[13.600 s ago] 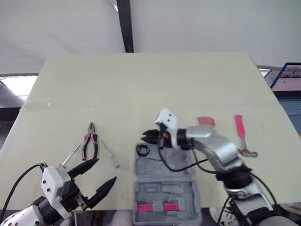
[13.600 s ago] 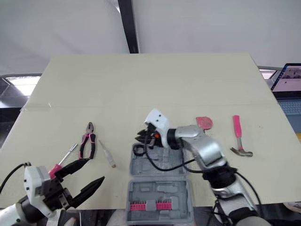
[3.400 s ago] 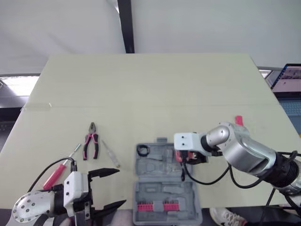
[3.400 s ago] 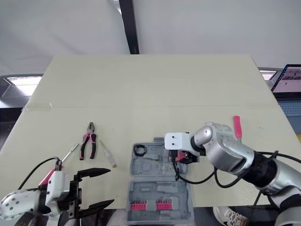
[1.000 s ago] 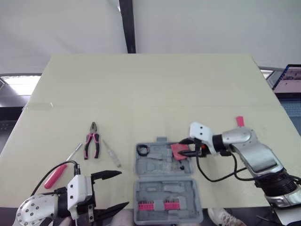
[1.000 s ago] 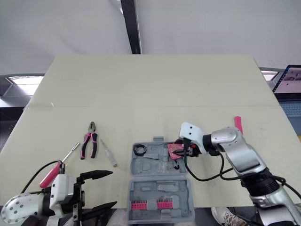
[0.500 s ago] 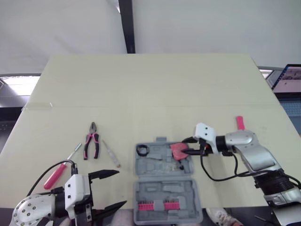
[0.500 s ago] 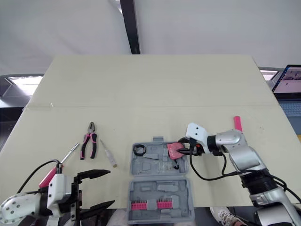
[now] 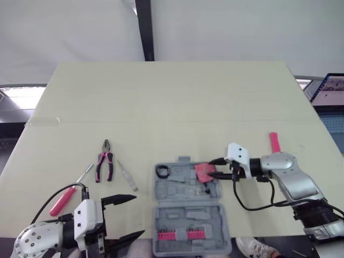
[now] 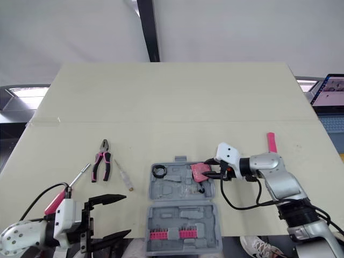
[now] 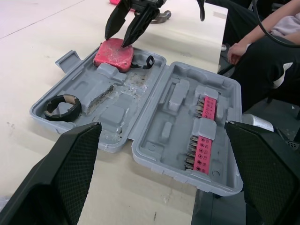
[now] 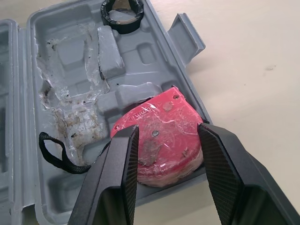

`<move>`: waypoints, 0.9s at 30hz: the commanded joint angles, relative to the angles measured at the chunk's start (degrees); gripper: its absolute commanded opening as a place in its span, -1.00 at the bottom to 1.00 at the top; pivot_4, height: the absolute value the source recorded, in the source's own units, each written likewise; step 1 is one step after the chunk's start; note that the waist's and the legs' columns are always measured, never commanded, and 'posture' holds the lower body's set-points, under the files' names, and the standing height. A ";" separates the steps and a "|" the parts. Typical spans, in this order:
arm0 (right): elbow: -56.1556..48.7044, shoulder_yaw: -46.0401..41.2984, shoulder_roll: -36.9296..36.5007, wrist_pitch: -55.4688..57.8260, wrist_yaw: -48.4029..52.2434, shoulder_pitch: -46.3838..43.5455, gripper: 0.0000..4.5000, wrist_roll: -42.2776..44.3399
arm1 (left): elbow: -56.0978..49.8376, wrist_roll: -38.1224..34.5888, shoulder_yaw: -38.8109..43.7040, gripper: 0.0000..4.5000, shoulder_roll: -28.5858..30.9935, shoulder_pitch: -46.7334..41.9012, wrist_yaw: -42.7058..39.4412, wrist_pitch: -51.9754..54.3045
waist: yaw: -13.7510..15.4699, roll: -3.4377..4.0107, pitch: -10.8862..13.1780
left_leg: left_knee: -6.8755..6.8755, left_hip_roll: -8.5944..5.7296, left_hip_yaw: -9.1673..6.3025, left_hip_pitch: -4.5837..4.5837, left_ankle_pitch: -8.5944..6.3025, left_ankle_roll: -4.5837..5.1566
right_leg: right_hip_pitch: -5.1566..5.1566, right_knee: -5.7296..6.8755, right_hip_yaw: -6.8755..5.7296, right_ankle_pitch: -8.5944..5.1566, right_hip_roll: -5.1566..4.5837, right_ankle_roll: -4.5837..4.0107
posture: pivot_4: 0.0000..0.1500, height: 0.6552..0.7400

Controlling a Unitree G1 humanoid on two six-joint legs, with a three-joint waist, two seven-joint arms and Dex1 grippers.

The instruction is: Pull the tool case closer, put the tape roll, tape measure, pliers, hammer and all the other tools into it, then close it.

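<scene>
The grey tool case (image 9: 187, 232) lies open near the table's front edge, with pink bits in its near half. A black tape roll (image 9: 163, 172) sits in its far left corner. The red tape measure (image 9: 203, 171) rests in the far right corner. My right gripper (image 9: 209, 167) is open, its fingers (image 12: 123, 165) on either side of the tape measure's edge. Pink-handled pliers (image 9: 104, 163), a small screwdriver (image 9: 127, 176) and a red-handled screwdriver (image 9: 65, 194) lie to the left. The hammer's pink handle (image 9: 274, 142) shows behind my right arm. My left gripper (image 9: 138, 215) hangs open at the front left.
A laptop (image 9: 329, 88) stands beyond the table's right edge. A person's hand and leg (image 11: 276, 28) are near the table's front in the left wrist view. The far half of the table (image 9: 172, 97) is bare.
My right gripper brought the tape measure from the table into the case, let it go, and has drawn back a little to the right. The left gripper stays open in place.
</scene>
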 commanded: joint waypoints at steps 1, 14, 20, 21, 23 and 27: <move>-0.81 -1.19 -0.35 -1.74 0.57 0.45 -0.06 0.58 | -1.54 -1.73 1.13 1.00 0.07 0.25 -0.04 0.10 | 0.00 0.00 0.00 | 0.00 0.00 0.00 0.00 0.00 0.00 | 0.00 0.00 0.00 0.00 0.00 0.00 | 1.00 1.00; 3.58 0.24 0.25 -5.97 -0.48 0.56 -0.06 -2.65 | -2.45 -3.80 2.30 1.00 -0.52 -0.61 2.28 2.57 | -0.01 0.00 0.00 | 0.00 0.00 0.00 0.07 0.00 0.00 | 0.08 -0.02 0.00 0.00 0.00 0.00 | 1.00 1.00; 4.42 0.53 0.61 -6.95 -0.67 1.18 -0.06 -3.24 | -2.87 -5.44 3.22 1.00 -1.87 -0.66 4.41 3.95 | 0.01 0.00 0.00 | 0.00 0.00 0.00 0.11 0.00 0.00 | 0.13 -0.03 0.00 0.00 0.00 0.00 | 1.00 1.00; 4.45 0.57 0.67 -7.04 -0.69 1.26 -0.06 -3.33 | -2.92 -5.46 3.27 1.00 -1.87 -0.71 4.43 4.07 | 0.00 0.00 0.00 | 0.00 0.00 0.00 0.12 0.00 0.00 | 0.14 -0.02 0.00 0.00 0.00 0.00 | 1.00 1.00; 4.48 0.68 0.71 -7.24 -0.72 1.54 -0.06 -3.58 | -3.01 -5.62 3.41 1.00 -1.85 -0.87 4.57 4.36 | 0.00 0.00 0.00 | 0.00 0.00 0.00 0.14 0.00 0.00 | 0.16 -0.03 0.00 0.00 0.00 0.00 | 1.00 1.00; 4.39 1.00 0.46 -7.74 -0.75 2.41 -0.06 -4.08 | -3.01 -5.79 3.52 1.00 -1.76 -1.24 4.71 4.75 | 0.01 -0.01 -0.01 | -0.01 0.00 0.00 0.19 0.00 0.00 | 0.21 -0.04 0.00 0.00 0.00 0.00 | 1.00 1.00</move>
